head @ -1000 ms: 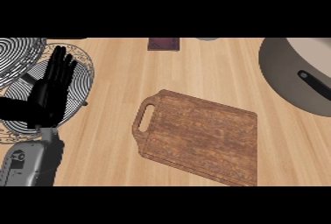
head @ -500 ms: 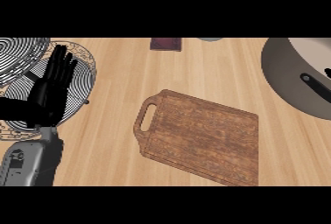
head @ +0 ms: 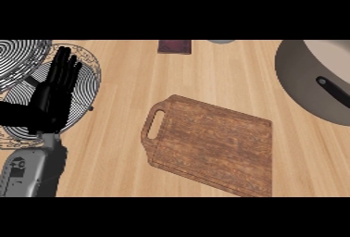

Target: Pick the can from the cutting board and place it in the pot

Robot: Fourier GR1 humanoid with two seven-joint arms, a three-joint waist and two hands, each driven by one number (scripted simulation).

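Note:
A brown wooden cutting board point(head: 212, 143) with a handle slot lies bare in the middle of the counter; no can shows on it or anywhere in view. The grey pot point(head: 311, 83) with a black handle sits at the right edge, partly cut off. My left hand point(head: 53, 95) rests open at the left, fingers straight and pointing up, over a wire rack. My right hand is out of view.
A round wire rack point(head: 21, 60) lies at the far left under my left hand. A dark red object point(head: 175, 46) and a grey object point(head: 221, 41) sit at the counter's far edge. Bare wooden counter point(head: 226, 74) surrounds the board.
The view is almost unchanged, and the pot shows about the same at the right. My left hand has stayed open and still.

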